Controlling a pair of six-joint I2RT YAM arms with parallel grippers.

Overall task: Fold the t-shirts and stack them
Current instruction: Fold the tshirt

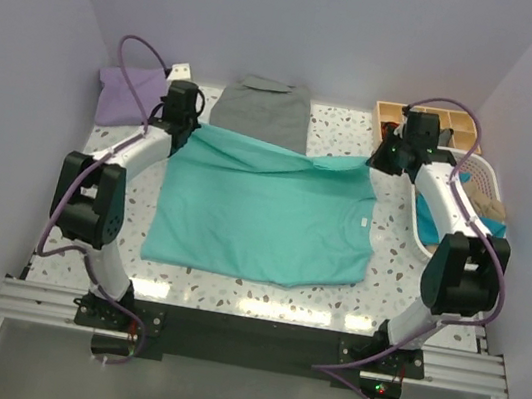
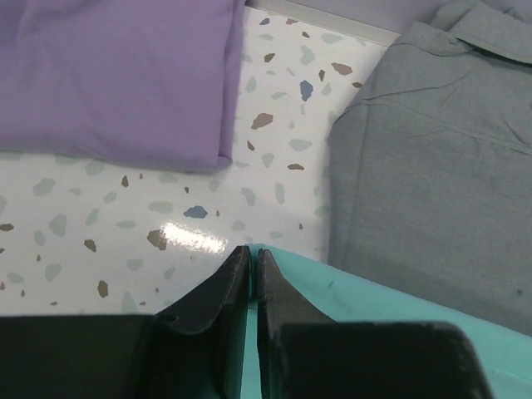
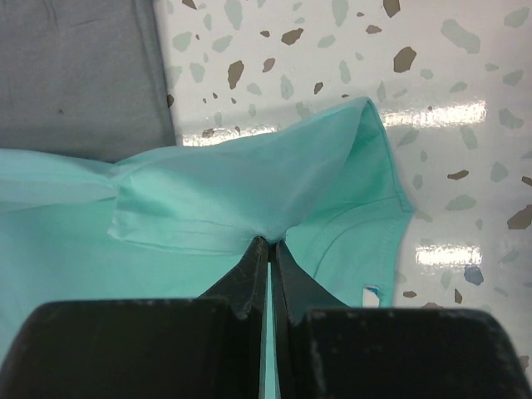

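Left pincer [image 2: 253, 254] and right pincer [image 3: 270, 246] clamped on turquoise t-shirt [image 1: 262, 224] far edge, lavender t-shirt [image 1: 126, 94] far left

1 high camera looks down from behind; 2 wrist cameras peer close; all 3 share the turquoise shirt [image 1: 262, 221].

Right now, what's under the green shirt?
Mostly the speckled table. The green shirt's far edge covers the grey shirt's near edge. Whatever else lies beneath is hidden by the cloth.
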